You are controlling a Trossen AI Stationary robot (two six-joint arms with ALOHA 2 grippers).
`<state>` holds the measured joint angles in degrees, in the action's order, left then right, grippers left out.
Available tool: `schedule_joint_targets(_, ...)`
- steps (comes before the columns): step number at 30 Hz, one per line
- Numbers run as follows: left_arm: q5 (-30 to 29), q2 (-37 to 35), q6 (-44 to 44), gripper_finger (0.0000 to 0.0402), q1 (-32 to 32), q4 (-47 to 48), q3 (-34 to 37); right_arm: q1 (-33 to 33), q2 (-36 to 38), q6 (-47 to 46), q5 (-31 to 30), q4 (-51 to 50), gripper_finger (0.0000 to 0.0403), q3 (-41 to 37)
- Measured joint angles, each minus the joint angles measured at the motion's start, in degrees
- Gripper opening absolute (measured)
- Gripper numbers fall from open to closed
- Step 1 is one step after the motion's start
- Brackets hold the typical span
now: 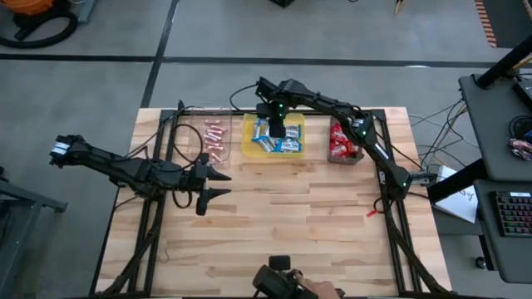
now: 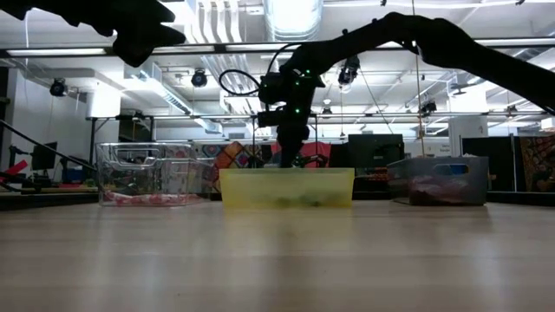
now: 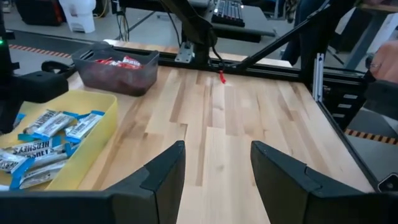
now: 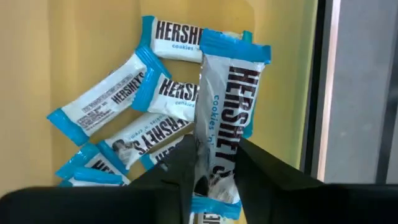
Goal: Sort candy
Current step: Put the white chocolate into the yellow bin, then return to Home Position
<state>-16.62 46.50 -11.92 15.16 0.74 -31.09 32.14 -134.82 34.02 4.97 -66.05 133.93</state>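
Blue-and-white bars [image 1: 274, 143] lie in the yellow tray [image 1: 249, 148] at the table's far middle. My right gripper [image 4: 214, 165] hovers over this tray [image 2: 286, 186], shut on one blue-and-white bar [image 4: 227, 93]. Thin pinkish sticks [image 1: 215, 138] fill the clear tray to the left. Red packets [image 1: 341, 143] sit in the dark tray [image 3: 118, 78] to the right. One red tag hangs from the cable near the right edge. My left gripper [image 1: 218, 183] waits open over bare wood, nearer than the clear tray. My right gripper pinches one blue-and-white bar between its two fingers, near one end of the wrapper [image 4: 214, 155]. The fingers come from above, pointing down into the yellow tray. The bar's long side runs on past the fingertips over the other bars [image 4: 112, 99]; whether it touches them I cannot tell.
The three trays stand in a row along the far edge: clear [image 2: 147, 173], yellow, dark [image 2: 438, 180]. The broad near half of the wooden table [image 1: 283, 224] holds no candy. A dark device [image 1: 278, 282] sits at the near edge.
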Motion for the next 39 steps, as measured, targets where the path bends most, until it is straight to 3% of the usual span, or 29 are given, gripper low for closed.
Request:
schedule_joint_targets(10,-1.38,-0.3,2.18,0.0164,0.01,-0.2,0.01,-0.6,1.86,-4.17,0.37,-2.23,0.014,0.03)
schedule_joint_targets(15,-1.51,-4.37,3.5,0.0147,0.23,5.34,0.26,-1.68,5.67,-7.13,12.61,-5.6,0.0134,-1.23)
schedule_joint_targets(18,-0.52,-7.14,5.54,0.0124,0.57,3.12,2.8,-4.73,10.04,-7.45,14.73,-2.07,0.0127,-5.19)
schedule_joint_targets(22,3.76,-10.97,6.51,0.0086,0.61,-4.07,9.32,-10.18,17.23,-7.43,14.71,6.48,0.0113,-15.61)
schedule_joint_targets(26,4.13,-16.22,5.58,0.0053,0.63,-6.67,14.38,-15.59,27.02,-8.71,14.15,19.84,0.0095,-30.3)
schedule_joint_targets(29,4.13,-20.07,5.84,0.0035,0.59,-8.69,17.48,-19.26,34.7,-10.71,9.2,29.49,0.0089,-41.7)
schedule_joint_targets(31,4.13,-22.34,6.42,0.0026,0.59,-9.34,18.58,-21.14,39.29,-12.1,5.86,34.29,0.009,-48.75)
schedule_joint_targets(39,4.13,-28.67,12.13,0.0001,0.37,-12.73,21.99,-24.73,57.3,-19.63,5.32,53.77,0.0091,-73.79)
